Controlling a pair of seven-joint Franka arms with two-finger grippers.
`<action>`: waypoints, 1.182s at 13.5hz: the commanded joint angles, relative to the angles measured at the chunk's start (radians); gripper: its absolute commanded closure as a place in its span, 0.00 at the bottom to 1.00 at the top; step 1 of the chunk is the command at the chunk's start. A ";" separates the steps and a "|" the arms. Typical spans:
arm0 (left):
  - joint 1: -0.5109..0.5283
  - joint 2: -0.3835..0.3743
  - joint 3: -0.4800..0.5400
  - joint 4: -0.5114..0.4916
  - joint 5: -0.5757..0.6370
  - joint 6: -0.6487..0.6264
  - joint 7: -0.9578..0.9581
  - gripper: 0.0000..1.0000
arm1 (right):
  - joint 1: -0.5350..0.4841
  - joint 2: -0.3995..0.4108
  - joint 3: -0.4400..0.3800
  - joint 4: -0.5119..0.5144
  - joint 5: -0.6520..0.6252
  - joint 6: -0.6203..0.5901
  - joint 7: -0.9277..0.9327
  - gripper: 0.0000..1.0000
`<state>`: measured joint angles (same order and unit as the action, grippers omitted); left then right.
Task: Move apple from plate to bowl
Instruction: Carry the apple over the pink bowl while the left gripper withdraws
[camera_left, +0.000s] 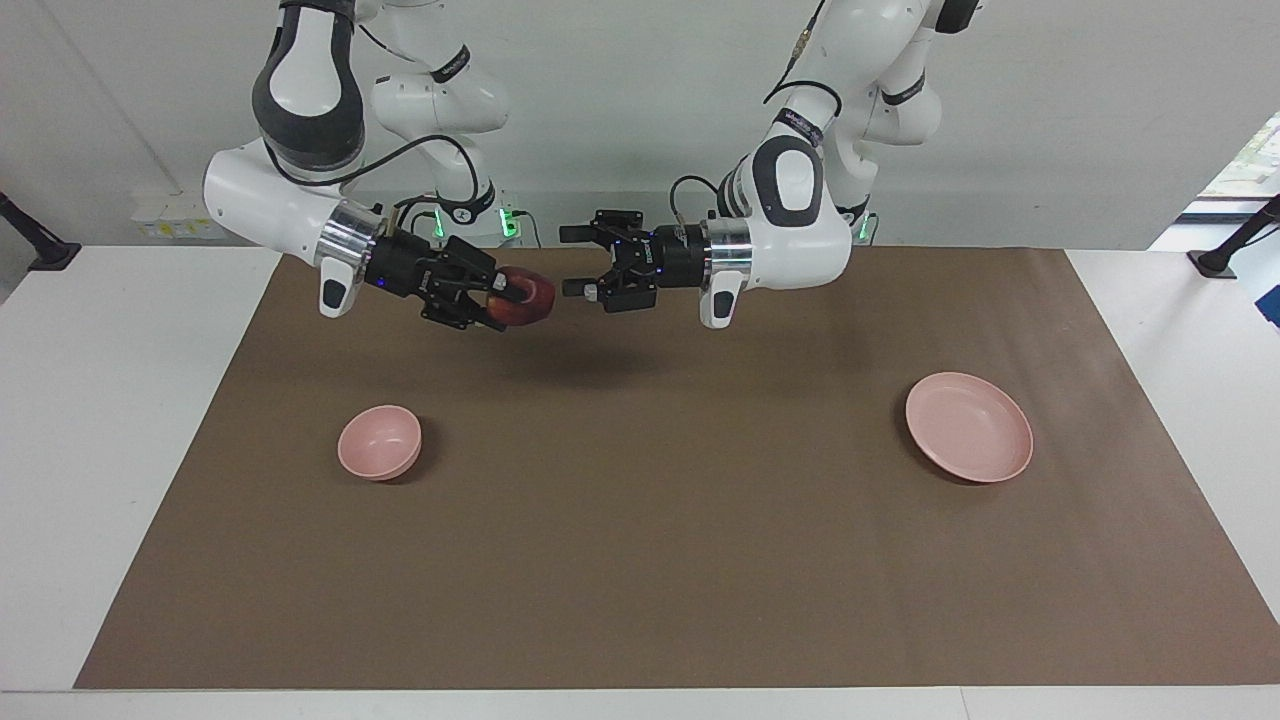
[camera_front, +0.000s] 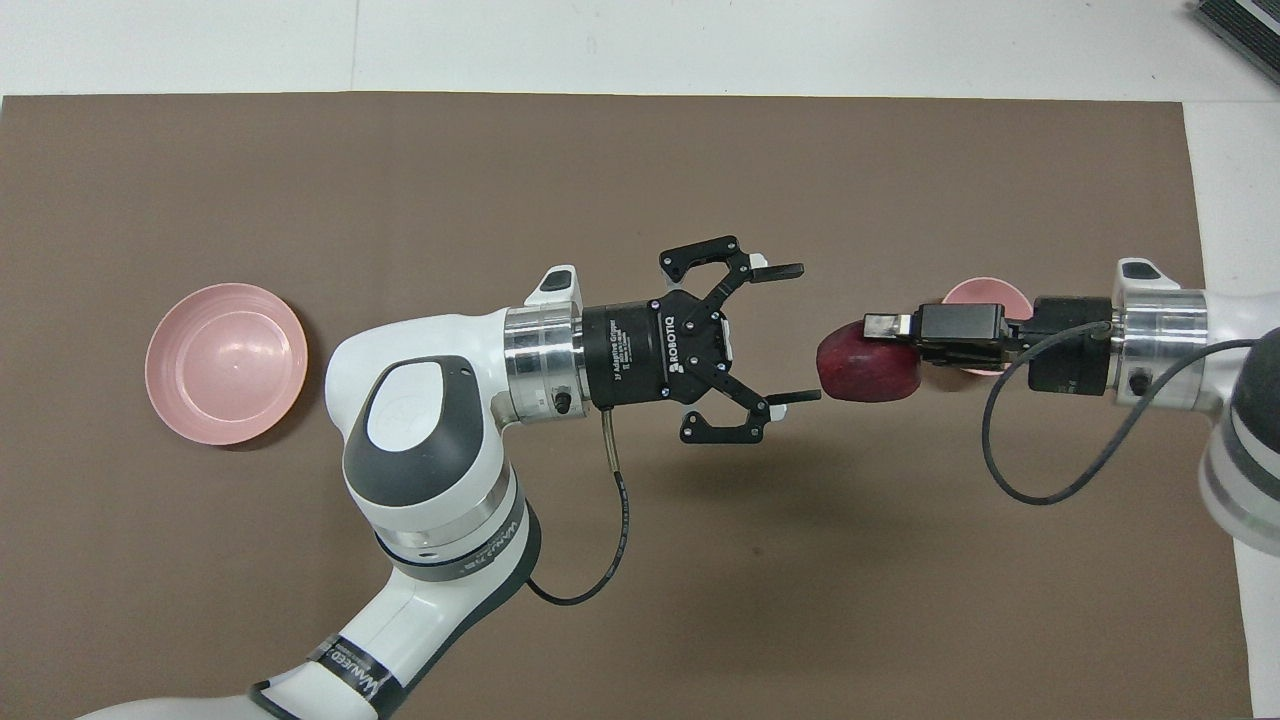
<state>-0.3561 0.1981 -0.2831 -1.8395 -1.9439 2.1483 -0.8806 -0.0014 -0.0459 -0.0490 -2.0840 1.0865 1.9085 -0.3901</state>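
Apple (camera_left: 527, 294) sits clamped in the right pincer (camera_left: 510, 298), up in the air, with the bowl (camera_left: 380, 441) low down below it toward the right arm's end of the surface. Left pincer (camera_left: 572, 261) stands wide open and empty, well apart from the plate (camera_left: 968, 426).

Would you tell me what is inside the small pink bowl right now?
In the facing view the bowl is empty. The apple is held in the air by the right gripper; overhead, that gripper hides most of the bowl.
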 joint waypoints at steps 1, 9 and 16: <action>0.006 -0.016 0.007 -0.014 -0.001 0.005 -0.012 0.00 | -0.043 0.049 0.008 0.079 -0.178 -0.014 -0.003 1.00; 0.091 0.012 0.013 -0.011 0.389 -0.022 0.000 0.00 | -0.057 0.191 0.008 0.196 -0.830 0.223 0.013 1.00; 0.250 0.014 0.013 0.014 0.920 -0.186 0.060 0.00 | -0.009 0.285 0.009 0.248 -1.097 0.334 0.115 1.00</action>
<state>-0.1487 0.2167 -0.2647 -1.8373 -1.1424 2.0163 -0.8580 -0.0291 0.2238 -0.0448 -1.8557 0.0381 2.2426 -0.3413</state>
